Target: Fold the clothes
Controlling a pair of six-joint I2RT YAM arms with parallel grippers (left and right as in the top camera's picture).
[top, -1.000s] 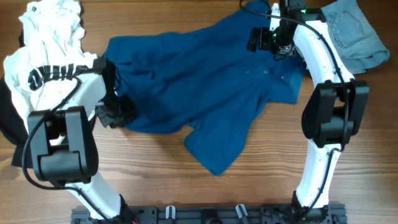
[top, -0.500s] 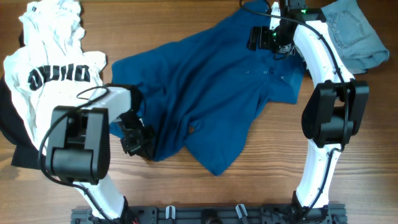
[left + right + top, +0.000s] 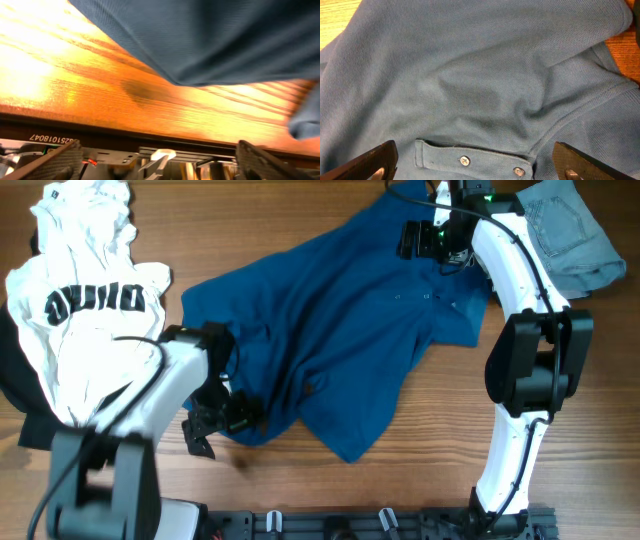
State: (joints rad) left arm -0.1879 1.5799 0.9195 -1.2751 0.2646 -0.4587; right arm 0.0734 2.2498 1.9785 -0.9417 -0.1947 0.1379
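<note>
Shirt [image 3: 340, 320] lies rumpled; L pincer [image 3: 160, 162], R pincer [image 3: 475, 164] both agape.

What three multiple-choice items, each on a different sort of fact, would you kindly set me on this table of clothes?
1. Where do the pale-blue jeans lie in the overhead view?
A) top right corner
B) bottom left corner
C) centre

2. What colour is the lettering on the white tee?
A) red
B) black
C) green

3. How does the left claw stand?
A) shut on a sleeve
B) shut on a button
C) open, holding nothing

Key:
1 A: they sit bunched in that corner of the frame.
2 B: black letters run across the white cloth.
3 C: the left wrist view shows its fingers wide apart with nothing between them.
</note>
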